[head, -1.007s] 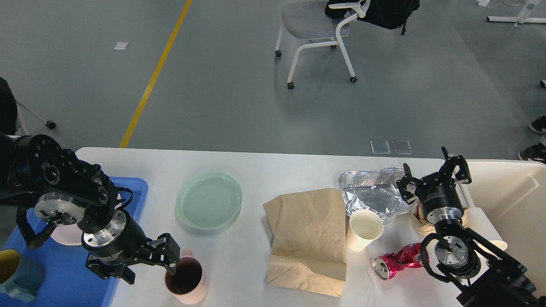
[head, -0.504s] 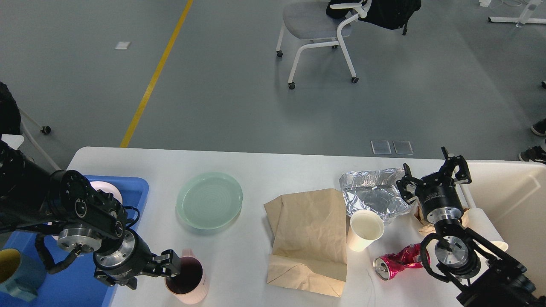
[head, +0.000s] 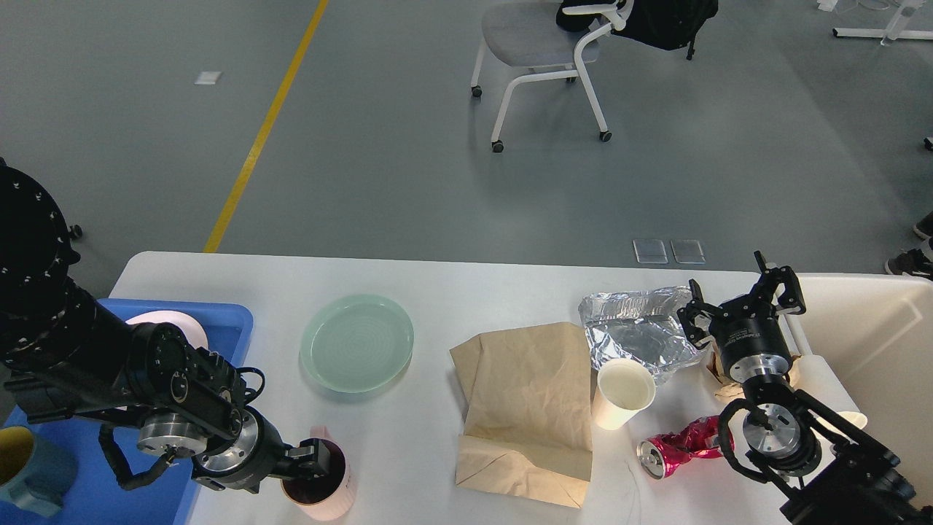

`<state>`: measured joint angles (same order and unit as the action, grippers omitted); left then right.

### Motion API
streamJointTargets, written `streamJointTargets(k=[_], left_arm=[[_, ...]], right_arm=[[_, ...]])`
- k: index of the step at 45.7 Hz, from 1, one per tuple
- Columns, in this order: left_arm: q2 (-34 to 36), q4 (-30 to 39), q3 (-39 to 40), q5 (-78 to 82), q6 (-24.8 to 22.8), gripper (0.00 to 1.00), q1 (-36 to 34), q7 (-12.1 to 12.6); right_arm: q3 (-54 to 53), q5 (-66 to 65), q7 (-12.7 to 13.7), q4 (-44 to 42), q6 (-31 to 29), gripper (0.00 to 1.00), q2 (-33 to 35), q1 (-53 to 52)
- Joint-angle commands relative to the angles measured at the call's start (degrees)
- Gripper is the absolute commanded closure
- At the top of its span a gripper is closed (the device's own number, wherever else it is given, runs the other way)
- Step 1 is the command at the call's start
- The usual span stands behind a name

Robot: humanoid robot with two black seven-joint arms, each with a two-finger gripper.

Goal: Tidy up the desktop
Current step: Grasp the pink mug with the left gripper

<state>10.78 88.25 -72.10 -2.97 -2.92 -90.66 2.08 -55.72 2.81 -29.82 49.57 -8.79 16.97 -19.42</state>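
The white desktop (head: 466, 288) carries litter and dishes. A pink cup (head: 329, 487) with a dark inside stands near the front left edge. My left gripper (head: 312, 461) is low at the cup's left rim; its dark fingers cannot be told apart. A pale green plate (head: 357, 341) lies behind the cup. In the middle lies a brown paper bag (head: 528, 401), with crumpled foil (head: 638, 332), a white paper cup (head: 625, 392) and a crushed red can (head: 674, 446) to its right. My right gripper (head: 743, 295) stands open above the desktop's right end, holding nothing.
A blue tray (head: 229, 324) at the left edge holds a pink dish (head: 171, 327) and a blue mug (head: 29, 463). A cream-white bin (head: 875, 328) sits off the right end. Crumpled brown paper (head: 729, 391) lies by my right arm. A chair (head: 539, 51) stands on the floor beyond.
My left arm has come down, bringing its gripper from above the pink cup down onto the cup's left rim. The right arm has not moved.
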Motion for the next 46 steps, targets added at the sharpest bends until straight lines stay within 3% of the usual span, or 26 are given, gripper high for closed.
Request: streamJointTargets(k=[1, 29, 40, 46], left_arm=[[-0.2, -0.1, -0.1, 0.0, -0.2, 0.32, 0.3, 0.6], [-0.3, -3.4, -0.1, -0.5, 0.0, 0.77, 3.0, 1.0], [-0.6, -3.4, -0.1, -0.4, 0.1, 0.84, 3.2, 1.1], [-0.7, -3.4, -0.1, -0.3, -0.1, 1.0, 3.2, 4.5]], right_arm=[[0.0, 0.0, 0.0, 0.0, 0.0, 0.0, 0.0, 0.0], [0.0, 0.0, 0.0, 0.0, 0.0, 0.0, 0.0, 0.0], [0.0, 0.0, 0.0, 0.0, 0.0, 0.0, 0.0, 0.0], [0.0, 0.0, -0.1, 0.0, 0.0, 0.0, 0.0, 0.0]])
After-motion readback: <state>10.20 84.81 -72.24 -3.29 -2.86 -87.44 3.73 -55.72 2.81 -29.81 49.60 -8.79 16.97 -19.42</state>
